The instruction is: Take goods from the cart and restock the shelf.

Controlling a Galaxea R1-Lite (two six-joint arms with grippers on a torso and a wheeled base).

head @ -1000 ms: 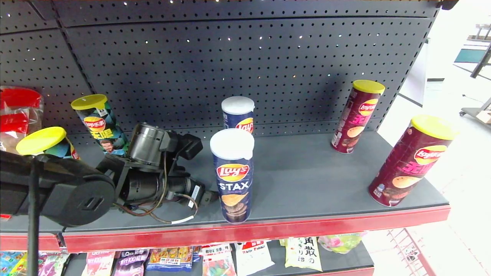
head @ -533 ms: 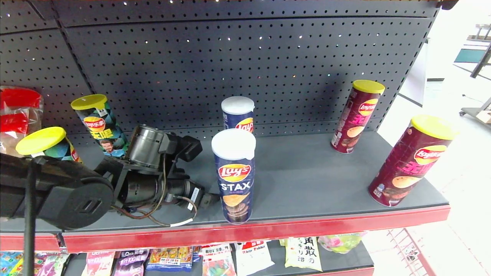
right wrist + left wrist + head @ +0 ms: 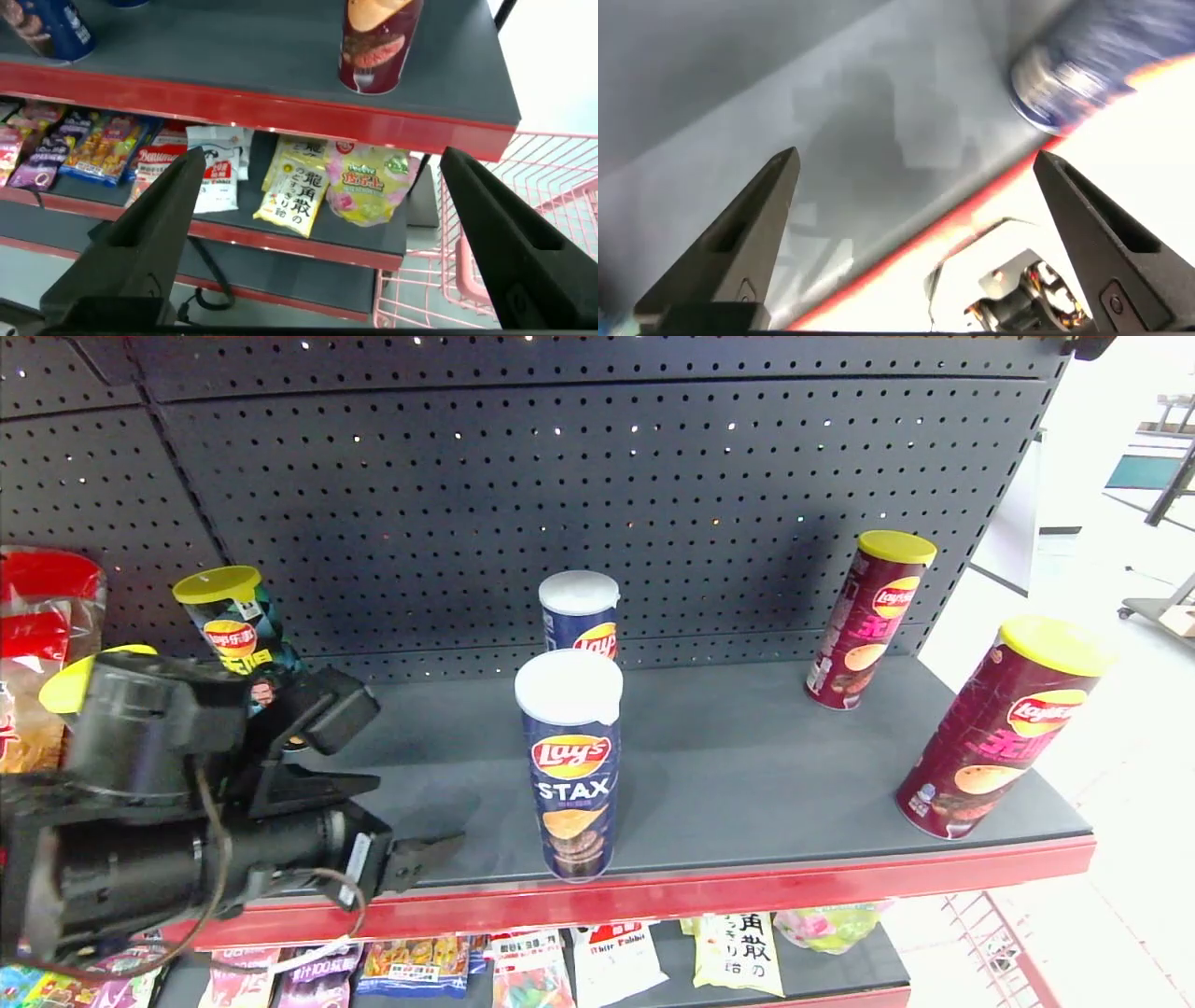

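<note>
Head view: left claw (image 3: 418, 814) retreated from blue can (image 3: 569, 765), jaws apart.

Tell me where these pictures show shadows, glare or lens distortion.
Head view: floor at right washed out white, pegboard lines bowed, front maroon can leaning from wide-angle distortion. Left wrist view: dark shadow on the shelf, white glare beyond its red edge. Right wrist view: even light.

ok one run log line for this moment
left gripper open, empty, at shelf front edge | front blue can upright on shelf | right gripper open, empty
</note>
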